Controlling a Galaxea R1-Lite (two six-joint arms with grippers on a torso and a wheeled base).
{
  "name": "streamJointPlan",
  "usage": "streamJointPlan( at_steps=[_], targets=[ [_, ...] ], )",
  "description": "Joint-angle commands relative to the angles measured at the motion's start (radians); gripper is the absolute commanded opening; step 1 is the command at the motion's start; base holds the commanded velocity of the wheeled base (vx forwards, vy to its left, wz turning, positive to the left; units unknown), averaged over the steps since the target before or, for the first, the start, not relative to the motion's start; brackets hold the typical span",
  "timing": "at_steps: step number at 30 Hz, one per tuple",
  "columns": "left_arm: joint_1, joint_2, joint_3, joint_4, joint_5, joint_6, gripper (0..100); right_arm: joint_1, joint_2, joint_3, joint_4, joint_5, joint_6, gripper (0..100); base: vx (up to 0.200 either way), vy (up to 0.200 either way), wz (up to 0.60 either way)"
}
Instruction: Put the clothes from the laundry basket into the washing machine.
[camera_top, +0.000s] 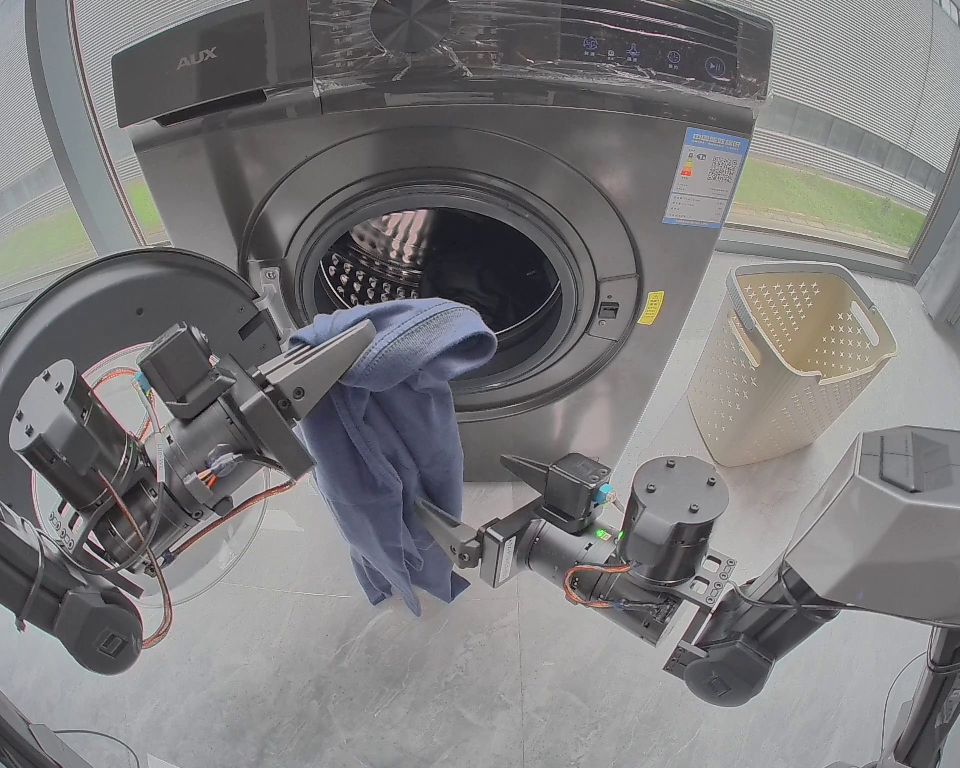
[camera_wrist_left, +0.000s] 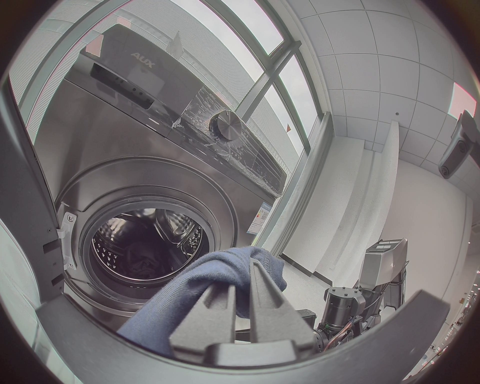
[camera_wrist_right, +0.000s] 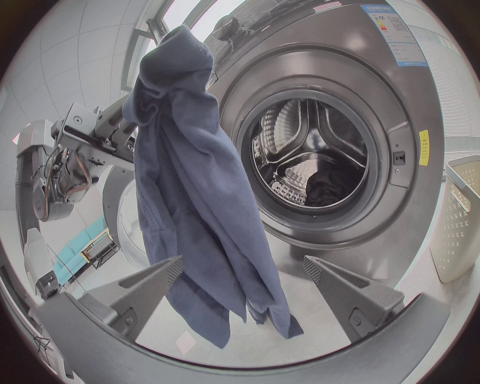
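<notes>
The washing machine (camera_top: 620, 190) has a smooth, satin grey metal front; clear glossy film (camera_top: 500, 45) wrinkles over its control panel (camera_top: 655, 55). Its drum (camera_top: 385, 260) is bright polished steel. The blue garment (camera_top: 400, 440) is soft matt knit cloth. The laundry basket (camera_top: 740, 390) is matt cream plastic, the floor (camera_top: 400, 680) glossy stone-look tile.

Grey floor (camera_top: 560, 690), washing machine (camera_top: 640, 170) and laundry basket (camera_top: 740, 400) standing

Open drum mouth (camera_top: 450, 280), blue garment (camera_top: 390, 440) hanging before it

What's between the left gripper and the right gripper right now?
The blue garment, held by the left gripper, hangs down beside the open right gripper, seen in the head view.
</notes>
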Motion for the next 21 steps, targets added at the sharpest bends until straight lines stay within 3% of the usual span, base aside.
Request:
streamJointPlan(
  at_steps=[1, 7, 9, 13, 21],
  targets=[
    [0.003, -0.002, -0.006, -0.004, 0.002, 0.001, 0, 0.008, 0.017, -0.017, -0.013, 0.001, 0.001, 100, 0.0, 0.0, 0.0],
    [0.007, 0.008, -0.022, -0.002, 0.025, -0.001, 0, 0.022, 0.011, 0.009, -0.029, 0.01, 0.002, 100, 0.0, 0.0, 0.0],
    [0.003, 0.014, -0.034, -0.002, 0.057, -0.001, 0, 0.054, 0.008, 0.02, -0.055, 0.032, 0.005, 100, 0.0, 0.0, 0.0],
    [0.002, 0.015, -0.034, -0.002, 0.057, 0.001, 0, 0.08, 0.02, 0.008, -0.078, 0.048, 0.011, 100, 0.0, 0.0, 0.0],
    [0.002, 0.018, -0.032, -0.002, 0.059, 0.004, 0, 0.103, 0.117, -0.162, -0.086, 0.07, 0.016, 100, 0.0, 0.0, 0.0]
  ],
)
